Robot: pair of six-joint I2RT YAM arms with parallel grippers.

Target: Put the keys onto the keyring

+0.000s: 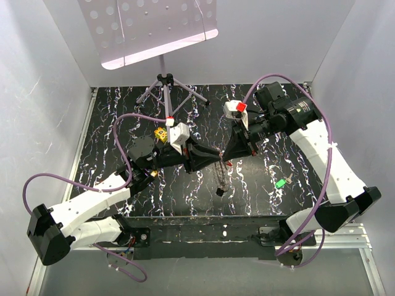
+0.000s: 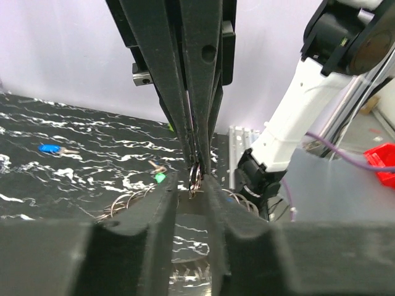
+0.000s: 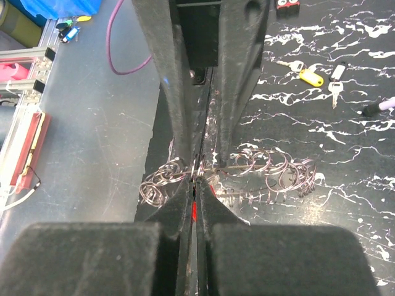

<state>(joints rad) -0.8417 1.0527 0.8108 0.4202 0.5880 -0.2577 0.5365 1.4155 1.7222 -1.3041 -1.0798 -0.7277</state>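
Right claw (image 3: 195, 185) pinched shut on keyring (image 2: 195, 176), which sat edge-on at 12 o'clock of narrowly parted left claw (image 2: 192, 192).

The top camera looks down from high up and far back, so it sees the whole black desk (image 1: 179, 194). Each wrist camera sits right behind its own tool, very close — the left tool (image 2: 191, 185) and the right tool (image 3: 196, 179) look straight at each other. All three views share that meeting spot.
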